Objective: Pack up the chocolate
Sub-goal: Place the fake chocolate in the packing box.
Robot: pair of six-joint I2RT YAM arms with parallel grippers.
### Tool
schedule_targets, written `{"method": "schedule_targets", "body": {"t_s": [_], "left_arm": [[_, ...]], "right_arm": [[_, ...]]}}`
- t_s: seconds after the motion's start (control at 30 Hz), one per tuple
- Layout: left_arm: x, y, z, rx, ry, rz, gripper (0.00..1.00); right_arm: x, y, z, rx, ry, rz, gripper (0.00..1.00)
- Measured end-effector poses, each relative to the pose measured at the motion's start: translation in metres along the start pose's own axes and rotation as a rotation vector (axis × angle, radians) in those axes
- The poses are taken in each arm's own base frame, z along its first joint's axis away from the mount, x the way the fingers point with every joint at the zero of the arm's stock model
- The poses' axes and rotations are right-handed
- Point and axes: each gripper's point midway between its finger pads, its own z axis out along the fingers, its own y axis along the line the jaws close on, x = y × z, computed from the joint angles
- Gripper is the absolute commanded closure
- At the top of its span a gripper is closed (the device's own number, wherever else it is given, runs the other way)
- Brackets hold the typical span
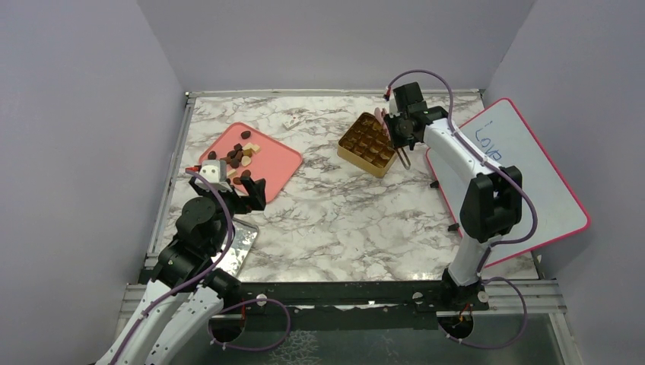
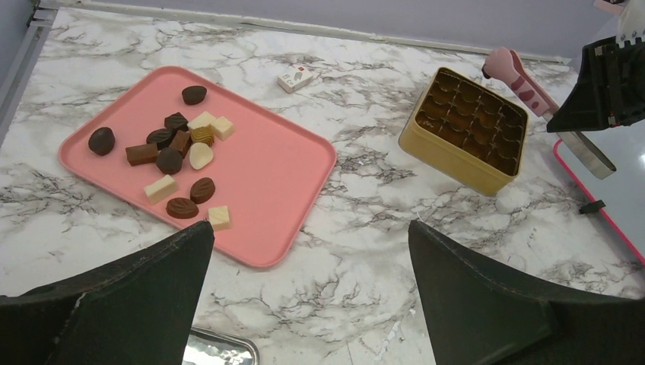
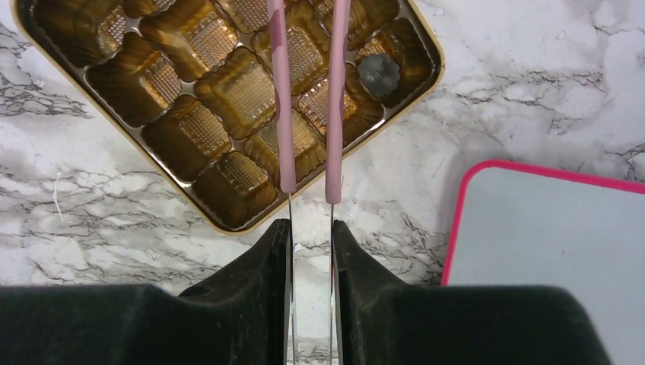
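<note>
The pink tray [image 2: 281, 167] holds the chocolate [image 2: 169, 160], dark and cream pieces clustered toward its 9 o'clock end; the gold box [image 2: 456, 163] shows moulded cells, one corner cell with a grey round shape [image 3: 378, 72] I cannot identify. The left gripper [image 2: 310, 228] gapes wide, holding nothing, the chocolate near at its 10 o'clock. The right gripper [image 3: 310, 228] pinches the pink tweezers [image 3: 282, 114] over the box, well apart from the chocolate
</note>
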Motion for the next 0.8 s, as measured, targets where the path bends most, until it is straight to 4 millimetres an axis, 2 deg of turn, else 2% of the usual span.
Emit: {"method": "schedule_targets", "body": {"t_s": [0.27, 0.53, 0.8], "left_arm": [[0.0, -0.001, 0.0, 0.005, 0.002, 0.007, 0.01], [0.001, -0.001, 0.0, 0.007, 0.003, 0.009, 0.01], [0.002, -0.001, 0.0, 0.006, 0.005, 0.01, 0.01]], "right_arm": [[0.005, -0.008, 0.003, 0.011, 0.015, 0.023, 0.72], [0.015, -0.009, 0.019, 0.012, 0.057, 0.03, 0.7], [0.022, -0.007, 0.028, 0.012, 0.084, 0.029, 0.63]]}}
